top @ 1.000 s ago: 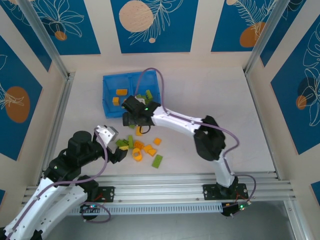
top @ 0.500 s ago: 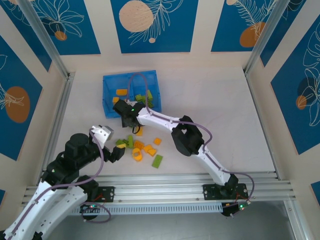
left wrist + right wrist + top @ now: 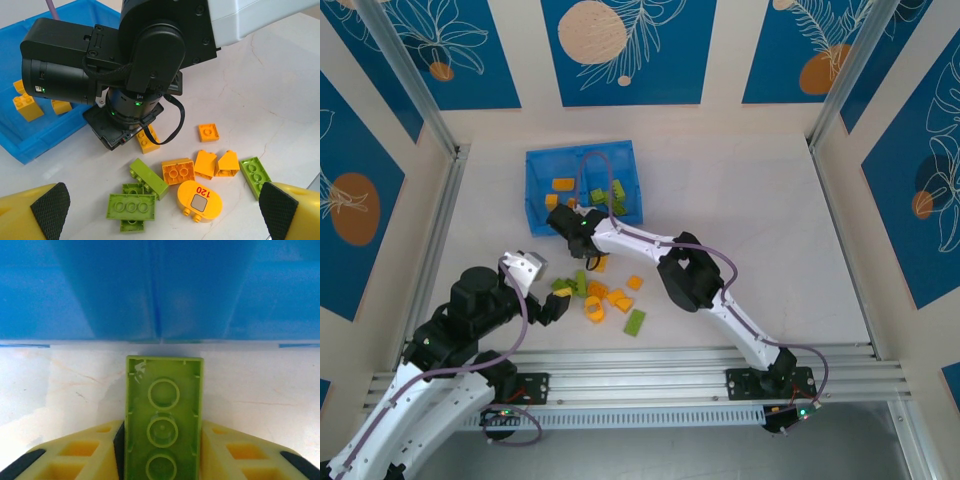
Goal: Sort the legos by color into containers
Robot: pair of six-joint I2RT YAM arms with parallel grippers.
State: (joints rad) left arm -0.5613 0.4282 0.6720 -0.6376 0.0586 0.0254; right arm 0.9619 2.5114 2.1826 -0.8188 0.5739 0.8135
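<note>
The right arm's yellow fingers [image 3: 215, 436] clench a lime green plastic building brick [image 3: 163, 415] by its long sides, its hollow underside turned to the wrist camera. The brick sits just short of the near outer wall of the shallow bright-blue plastic tray [image 3: 100, 290], in line with the central divider and outside both compartments. The left arm's fingers [image 3: 30, 220] stand released, spread wide above the loose orange and green bricks [image 3: 178, 171] scattered on the pale marbled worktop [image 3: 750, 190] beside the tray.
</note>
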